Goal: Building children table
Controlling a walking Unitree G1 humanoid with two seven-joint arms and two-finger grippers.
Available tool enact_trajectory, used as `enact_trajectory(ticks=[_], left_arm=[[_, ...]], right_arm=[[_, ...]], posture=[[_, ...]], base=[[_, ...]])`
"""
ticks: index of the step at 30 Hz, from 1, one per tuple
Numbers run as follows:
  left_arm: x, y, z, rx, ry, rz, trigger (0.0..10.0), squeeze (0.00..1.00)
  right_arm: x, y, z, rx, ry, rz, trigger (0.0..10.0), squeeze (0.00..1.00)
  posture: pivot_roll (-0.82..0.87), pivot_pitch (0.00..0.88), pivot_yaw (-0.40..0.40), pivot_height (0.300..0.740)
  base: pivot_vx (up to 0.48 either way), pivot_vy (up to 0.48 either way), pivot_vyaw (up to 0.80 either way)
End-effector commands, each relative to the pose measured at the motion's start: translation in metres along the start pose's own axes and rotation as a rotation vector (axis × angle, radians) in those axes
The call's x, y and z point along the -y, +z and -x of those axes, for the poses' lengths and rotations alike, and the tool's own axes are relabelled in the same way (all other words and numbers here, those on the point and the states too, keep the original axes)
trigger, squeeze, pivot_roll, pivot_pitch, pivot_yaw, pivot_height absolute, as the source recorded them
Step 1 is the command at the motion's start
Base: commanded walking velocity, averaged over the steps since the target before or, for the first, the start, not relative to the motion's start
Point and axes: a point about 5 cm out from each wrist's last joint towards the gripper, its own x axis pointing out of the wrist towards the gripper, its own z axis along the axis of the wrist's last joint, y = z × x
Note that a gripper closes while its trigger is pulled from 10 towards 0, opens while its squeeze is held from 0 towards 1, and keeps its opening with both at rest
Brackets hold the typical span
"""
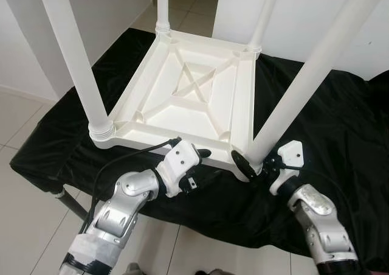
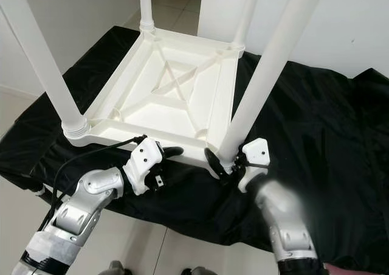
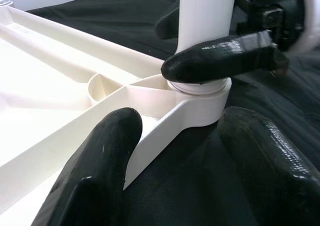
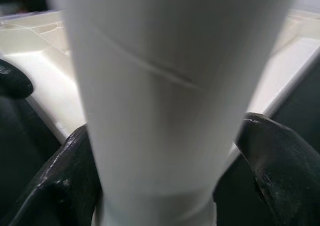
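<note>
Two black fingers of my right gripper point(image 1: 252, 161) clasp the smooth white plastic leg point(image 1: 307, 80); my left gripper point(image 1: 203, 155) straddles the ribbed tabletop point(image 1: 188, 98) rim, spread.

Left arm: silver, elbow bent, forearm reaching forward and inward, a black cable trailing from the wrist.
Left gripper point(image 1: 205, 157): jaws spread apart, one black finger point(image 3: 95, 171) on each side of a white edge.
Right arm: silver, raised from below, wrist angled inward.
Right gripper point(image 1: 255, 164): jaws set around a white leg point(image 4: 165, 101), black fingers point(image 4: 280, 166) on either side.
</note>
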Motion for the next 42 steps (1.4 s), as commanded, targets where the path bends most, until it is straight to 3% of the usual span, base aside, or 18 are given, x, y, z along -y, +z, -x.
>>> enact_trajectory(ticks=[1,8,9,11,12,14,15,16,17,18,19,31,32,33,42], left_arm=[[-0.001,-0.001,-0.003,-0.005,0.027,-0.011,10.0,0.00],[-0.002,-0.002,-0.002,-0.008,0.029,-0.014,10.0,0.00],[-0.002,-0.002,-0.002,-0.007,0.030,-0.015,10.0,0.00],[-0.002,-0.002,-0.002,-0.007,0.031,-0.016,10.0,0.00],[-0.002,-0.001,-0.002,-0.006,0.032,-0.016,10.0,0.00],[-0.002,-0.001,-0.002,-0.006,0.034,-0.016,10.0,0.00],[-0.002,-0.001,-0.002,-0.005,0.035,-0.016,10.0,0.00],[-0.002,-0.001,-0.002,-0.005,0.035,-0.016,10.0,0.00],[-0.002,-0.001,-0.002,-0.005,0.037,-0.015,10.0,0.00],[-0.002,-0.001,-0.002,-0.005,0.037,-0.015,10.0,0.00],[-0.001,-0.001,-0.003,-0.005,0.037,-0.014,10.0,0.00],[0.002,-0.002,-0.004,0.002,0.026,-0.002,10.0,0.00],[0.002,-0.002,-0.005,0.002,0.024,-0.002,10.0,0.00],[0.002,-0.002,-0.005,0.002,0.023,-0.004,10.0,0.00],[0.004,-0.003,-0.005,-0.001,0.008,-0.006,10.0,0.00]], right_arm=[[0.010,-0.004,0.001,-0.031,0.033,0.030,10.0,0.00],[0.013,-0.002,-0.005,-0.036,0.121,0.039,10.0,0.00],[0.013,-0.002,-0.007,-0.035,0.145,0.040,9.5,0.00],[0.013,-0.002,-0.009,-0.035,0.162,0.042,9.5,0.00],[0.012,-0.002,-0.011,-0.036,0.180,0.042,4.4,0.00],[0.011,-0.002,-0.012,-0.036,0.197,0.039,4.4,0.00],[0.010,-0.002,-0.013,-0.037,0.210,0.038,2.9,0.00],[0.010,-0.002,-0.013,-0.037,0.210,0.038,2.9,0.00],[0.010,-0.002,-0.013,-0.038,0.221,0.038,1.6,0.00],[0.010,-0.002,-0.013,-0.038,0.221,0.038,1.6,0.00],[0.009,-0.003,-0.014,-0.040,0.236,0.040,0.0,0.00],[0.011,-0.006,-0.008,-0.054,0.260,0.030,0.0,0.00],[0.011,-0.007,-0.007,-0.054,0.256,0.022,8.6,0.00],[0.010,-0.007,-0.006,-0.053,0.252,0.019,10.0,0.00],[0.009,-0.009,-0.005,-0.044,0.178,0.004,10.0,0.00]], posture=[[0.04,0.074,-0.061,0.740],[0.05,0.075,-0.064,0.740],[0.05,0.073,-0.067,0.740],[0.05,0.074,-0.071,0.740],[0.05,0.074,-0.071,0.740],[0.06,0.074,-0.075,0.740],[0.06,0.075,-0.077,0.740],[0.06,0.075,-0.077,0.740],[0.06,0.075,-0.077,0.740],[0.06,0.075,-0.077,0.740],[0.06,0.076,-0.080,0.740],[0.05,0.076,-0.078,0.740],[0.05,0.076,-0.078,0.740],[0.04,0.076,-0.076,0.740],[0.04,0.080,-0.071,0.740]], base=[[0.000,0.000,0.00],[0.000,0.000,0.00],[0.000,0.000,0.00],[0.000,0.000,0.00],[0.000,0.000,0.00],[0.000,0.000,0.00],[0.000,0.000,0.00],[0.000,0.000,0.00],[0.000,0.000,0.00],[0.000,0.000,0.00],[0.000,0.000,0.00],[0.000,0.000,0.00],[0.000,0.000,0.00],[0.000,0.000,0.00],[0.000,0.000,0.00]])
